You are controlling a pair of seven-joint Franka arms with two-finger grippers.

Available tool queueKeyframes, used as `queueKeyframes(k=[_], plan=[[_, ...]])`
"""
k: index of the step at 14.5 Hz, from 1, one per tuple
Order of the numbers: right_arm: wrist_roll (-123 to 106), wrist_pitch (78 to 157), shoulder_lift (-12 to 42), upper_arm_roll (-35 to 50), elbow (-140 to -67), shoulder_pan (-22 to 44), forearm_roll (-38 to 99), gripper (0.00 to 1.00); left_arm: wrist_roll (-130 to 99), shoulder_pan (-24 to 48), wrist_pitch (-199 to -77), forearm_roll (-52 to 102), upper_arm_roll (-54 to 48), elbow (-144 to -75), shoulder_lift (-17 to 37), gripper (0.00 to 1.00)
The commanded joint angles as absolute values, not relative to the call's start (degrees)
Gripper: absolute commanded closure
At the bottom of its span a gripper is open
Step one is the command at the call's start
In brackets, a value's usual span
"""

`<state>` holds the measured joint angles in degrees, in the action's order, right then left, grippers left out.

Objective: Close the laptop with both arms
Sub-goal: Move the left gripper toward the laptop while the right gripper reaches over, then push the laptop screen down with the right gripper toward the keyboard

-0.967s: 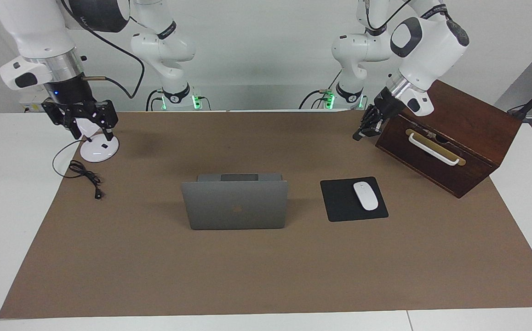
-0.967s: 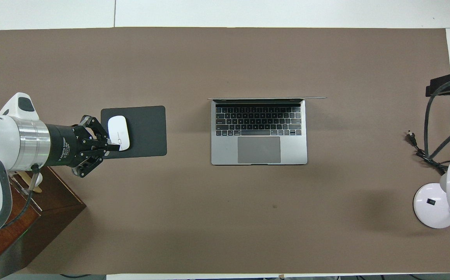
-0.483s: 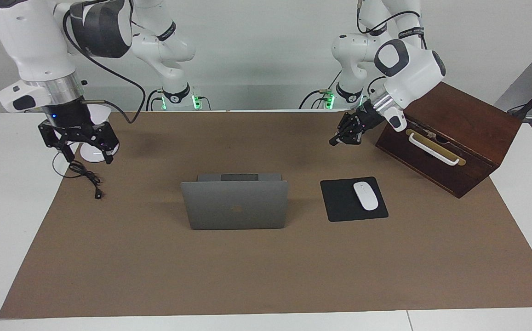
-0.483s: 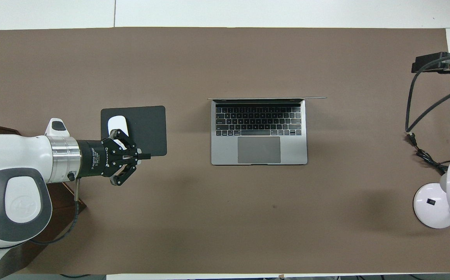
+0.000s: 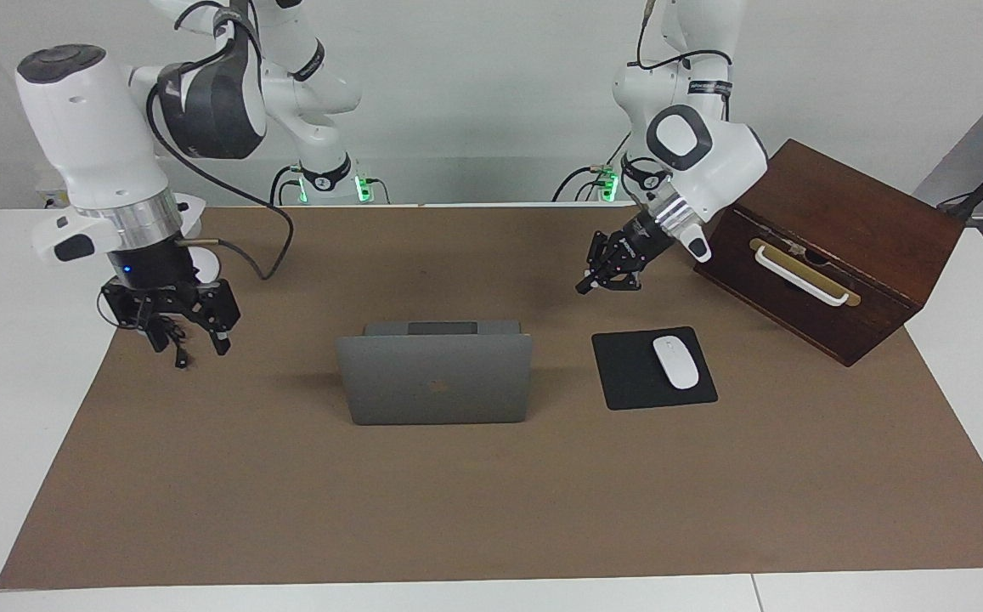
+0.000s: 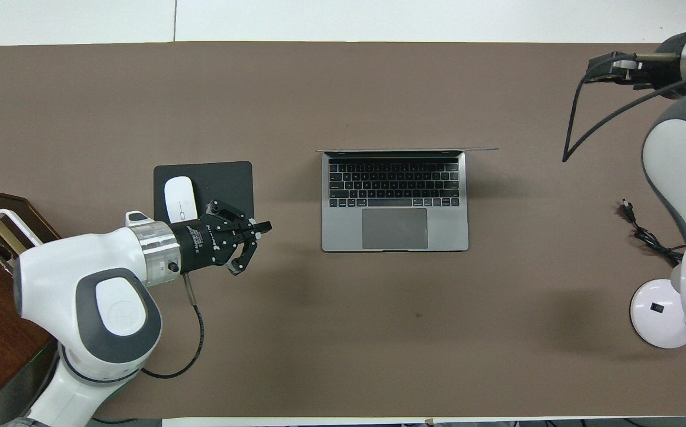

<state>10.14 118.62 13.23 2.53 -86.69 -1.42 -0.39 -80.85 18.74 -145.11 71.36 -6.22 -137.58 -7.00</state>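
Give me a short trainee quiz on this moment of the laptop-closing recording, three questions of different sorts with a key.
1. True or false: the left hand is gripping the lid of the thin silver-grey metal laptop.
2. Multiple choice: the white oval mouse lies on A) the flat black mouse pad, B) the laptop's keyboard, C) the bare brown mat.
3. Fill in: the dark brown wooden box with the pale handle stands toward the ___ arm's end of the table.

Key: 1 false, the laptop stands open and untouched; 2 A; 3 left.
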Motion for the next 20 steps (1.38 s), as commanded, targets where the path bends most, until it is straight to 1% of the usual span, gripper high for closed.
queueKeyframes(k=[1,3,7,9,11,13,17,20], plan=[[13.88,119.18,17.05,2.46,-81.92,-0.18,-0.17,1.0,-82.0,24.59,-153.95,81.26,-5.63,-138.43,-4.75,1.0],[15.72,120.41,17.75,2.55,-81.83,0.96,-1.14,1.0,-81.83,28.02,-157.57,84.98,-5.63,-138.17,-2.56,1.0],[18.1,120.23,20.64,2.46,-79.55,5.0,-4.56,1.0,-81.22,30.58,-160.75,95.78,-5.54,-135.1,2.89,1.0],[18.11,120.41,22.05,2.55,-78.66,6.14,-5.18,1.0,-79.12,32.15,-161.19,99.12,-5.54,-133.34,5.52,1.0],[18.11,120.41,22.76,2.46,-78.57,8.86,-6.32,1.0,-75.78,34.71,-162.77,103.07,-5.54,-132.72,7.64,1.0],[18.11,120.24,23.38,2.64,-78.57,10.8,-6.77,1.0,-74.71,35.77,-163.74,103.8,-5.54,-130.7,10.36,1.0],[18.11,120.32,24.08,2.64,-78.66,13.79,-6.59,1.0,-74.62,36.3,-164.53,103.89,-5.54,-129.64,10.9,1.0],[18.02,119.54,23.99,-0.78,-78.92,18.35,-5.89,1.0,-74.62,37.52,-166.02,103.89,-5.54,-128.41,12.3,1.0]])
